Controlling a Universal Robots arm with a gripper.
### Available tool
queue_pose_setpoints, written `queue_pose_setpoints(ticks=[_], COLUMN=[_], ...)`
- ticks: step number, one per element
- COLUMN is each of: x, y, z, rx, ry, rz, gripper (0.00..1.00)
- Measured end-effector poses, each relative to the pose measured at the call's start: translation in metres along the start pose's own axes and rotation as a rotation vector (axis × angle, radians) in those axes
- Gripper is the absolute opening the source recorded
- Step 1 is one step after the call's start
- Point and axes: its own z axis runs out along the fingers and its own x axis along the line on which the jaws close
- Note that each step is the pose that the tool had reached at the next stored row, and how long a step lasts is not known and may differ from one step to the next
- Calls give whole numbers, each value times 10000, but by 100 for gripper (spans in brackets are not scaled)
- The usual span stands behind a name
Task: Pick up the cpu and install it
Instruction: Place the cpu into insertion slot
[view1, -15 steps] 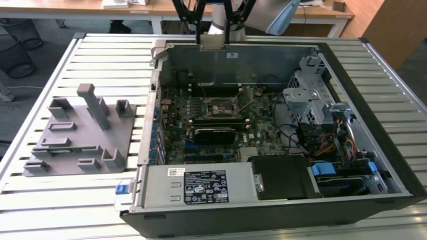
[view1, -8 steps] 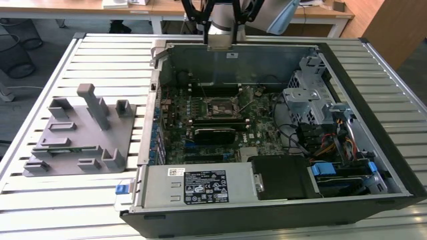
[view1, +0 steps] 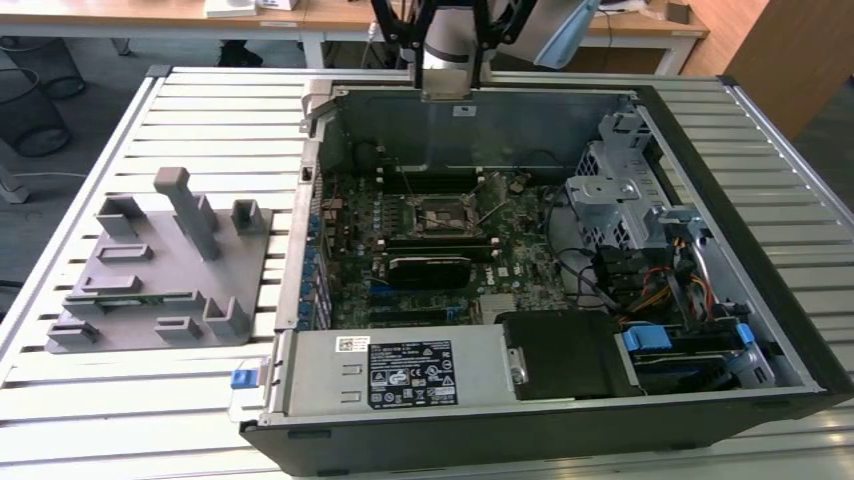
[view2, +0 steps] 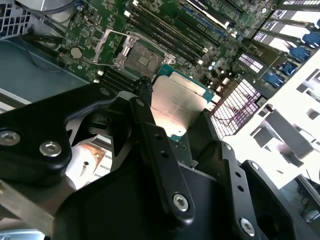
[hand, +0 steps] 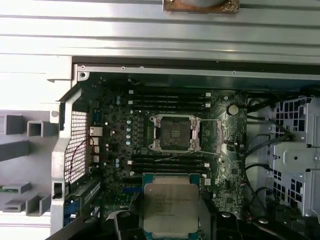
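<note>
Second wrist view, claw (view2: 174, 114) clamped on cpu (view2: 184, 99), arm (view1: 447, 50) upright above open computer case (view1: 467, 122).

Grey fixture plate (view1: 160, 280) on slatted table (view1: 200, 100), beside open computer case (view1: 507, 125).

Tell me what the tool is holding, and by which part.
The tool holds the cpu by two opposite side edges, over the motherboard.

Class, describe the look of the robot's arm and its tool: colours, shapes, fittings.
The tool is matte black: flat, rounded linkage bars joined by silver screws, ending in slim fingers. The arm is a silver-grey cylinder with a pale blue cap.
</note>
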Motion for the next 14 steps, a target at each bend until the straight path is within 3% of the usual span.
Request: queue_pose_setpoints(ticks=[5, 14], x=[-5, -4], y=[1, 2], z=[1, 13], rx=[11, 25], ry=[-8, -46], rz=[200, 1713], gripper=[53, 53])
